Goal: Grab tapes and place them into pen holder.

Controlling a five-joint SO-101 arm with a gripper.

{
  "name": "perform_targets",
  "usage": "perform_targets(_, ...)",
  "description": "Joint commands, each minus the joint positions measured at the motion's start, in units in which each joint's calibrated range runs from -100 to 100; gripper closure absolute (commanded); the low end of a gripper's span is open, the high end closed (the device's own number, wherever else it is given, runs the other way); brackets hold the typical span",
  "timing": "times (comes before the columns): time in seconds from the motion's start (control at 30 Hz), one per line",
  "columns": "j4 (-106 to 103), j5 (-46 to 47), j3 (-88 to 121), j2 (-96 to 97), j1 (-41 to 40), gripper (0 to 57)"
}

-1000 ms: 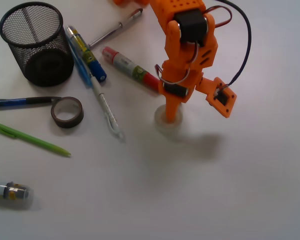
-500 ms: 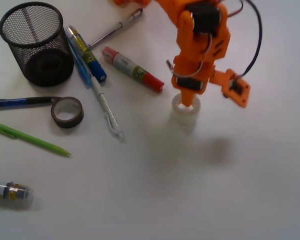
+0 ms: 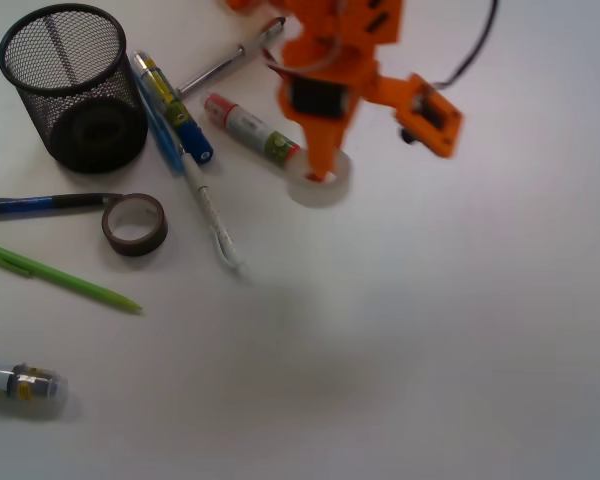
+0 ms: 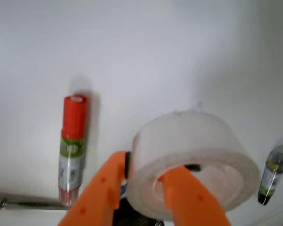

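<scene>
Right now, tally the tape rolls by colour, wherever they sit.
Translucent white tape roll: 1, held in the jaws above the table.
Dark brown tape roll with a pale core: 1, flat on the table.
Black tape roll: 1, apparently; a dark ring seen dimly through the black wire-mesh pen holder.
Total: 3.

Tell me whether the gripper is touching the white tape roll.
Touching. In the wrist view the gripper clamps the white tape roll: one orange finger presses its outer wall, the other sits inside its core.
</scene>
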Motion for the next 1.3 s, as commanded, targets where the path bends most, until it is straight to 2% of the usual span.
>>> perform_targets(0.0, 0.9, 0.1, 18.7, -21.5, 6.7, 57.2)
perform_targets(0.2, 0.2, 0.2, 34.1, -40.4, 18.7, 57.2)
perform_targets(0.4, -7.5, 0.0, 46.9, -47.5, 29.5, 57.2)
perform_targets(0.67, -16.1, 0.3, 61.0, -47.7, 36.4, 57.2)
perform_targets(0.93, -19.5, 0.4, 63.2, -47.6, 35.6, 56.1)
perform_targets(1.0, -19.5, 0.4, 63.2, -48.0, 35.4, 49.2)
perform_targets(1.03, -19.3, 0.4, 63.3, -48.2, 35.4, 35.9)
perform_targets(1.1, -19.1, 0.4, 63.3, -48.3, 35.4, 25.1)
perform_targets(1.17, -19.0, 0.4, 63.3, -48.3, 35.5, 21.4)
perform_targets(1.27, -19.0, 0.4, 63.3, -48.3, 35.7, 20.9)
